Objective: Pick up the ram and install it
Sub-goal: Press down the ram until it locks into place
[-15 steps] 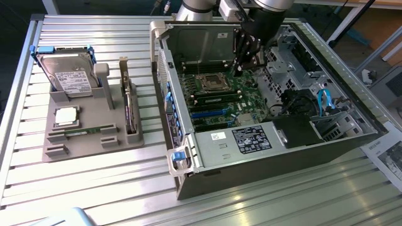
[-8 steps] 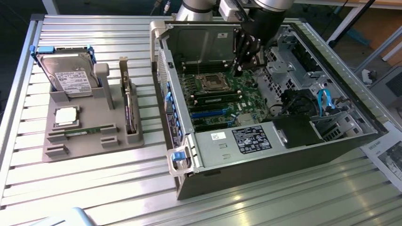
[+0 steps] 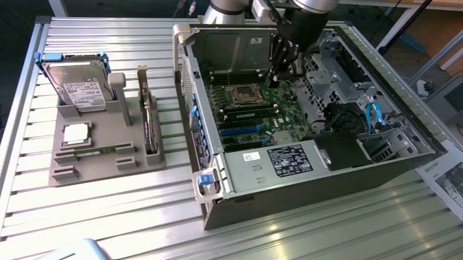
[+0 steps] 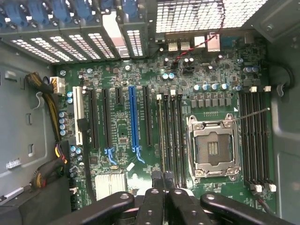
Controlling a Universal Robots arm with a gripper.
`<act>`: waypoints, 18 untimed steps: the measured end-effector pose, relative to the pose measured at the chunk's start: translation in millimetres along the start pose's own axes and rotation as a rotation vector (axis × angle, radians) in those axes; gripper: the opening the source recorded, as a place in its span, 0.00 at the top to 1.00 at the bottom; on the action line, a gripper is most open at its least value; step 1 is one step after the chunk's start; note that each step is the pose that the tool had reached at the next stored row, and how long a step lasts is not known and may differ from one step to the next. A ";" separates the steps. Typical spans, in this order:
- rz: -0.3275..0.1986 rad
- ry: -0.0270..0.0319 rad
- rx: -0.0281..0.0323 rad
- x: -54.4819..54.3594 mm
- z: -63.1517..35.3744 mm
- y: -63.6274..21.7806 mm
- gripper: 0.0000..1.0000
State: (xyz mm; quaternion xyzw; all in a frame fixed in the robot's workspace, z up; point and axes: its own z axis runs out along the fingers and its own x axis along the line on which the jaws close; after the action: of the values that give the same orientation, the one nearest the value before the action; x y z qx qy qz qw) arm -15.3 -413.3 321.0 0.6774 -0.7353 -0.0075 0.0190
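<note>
Labels: white sticker on hard drive (image 3: 81, 89) and black sticker on power supply (image 3: 288, 160), print too small to read.

Counts: one grey holder (image 3: 108, 165) at the exterior view's left, carrying one drive, one silver processor chip (image 3: 77, 134), one upright expansion card (image 3: 148, 127) and one ram (image 3: 97, 150) standing on edge behind its empty front slots.

Gripper (image 3: 277, 73) is inside the open case (image 3: 304, 189), low over the motherboard (image 4: 117, 136) next to the empty processor socket (image 4: 213, 150), with the memory slots (image 4: 171, 136) close beside it. Jaws pressed together; cannot tell if anything sits between them. Case walls are close on all sides.
</note>
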 end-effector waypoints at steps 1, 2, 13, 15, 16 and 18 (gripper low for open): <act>0.015 -0.0012 -0.0003 0.0 0.0 0.0 0.90; 0.031 -0.0022 -0.0006 0.0 0.0 0.0 0.90; 0.173 -0.0101 -0.0034 0.0 0.0 0.0 0.90; 0.197 -0.0120 -0.0039 0.0 0.0 0.0 0.90; 0.211 -0.0128 -0.0042 0.0 0.0 0.0 0.90; 0.237 -0.0144 -0.0047 0.0 0.0 0.0 0.90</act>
State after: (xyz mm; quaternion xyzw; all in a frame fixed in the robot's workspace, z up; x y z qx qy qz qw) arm -15.3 -413.3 320.9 0.5856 -0.8104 -0.0118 0.0161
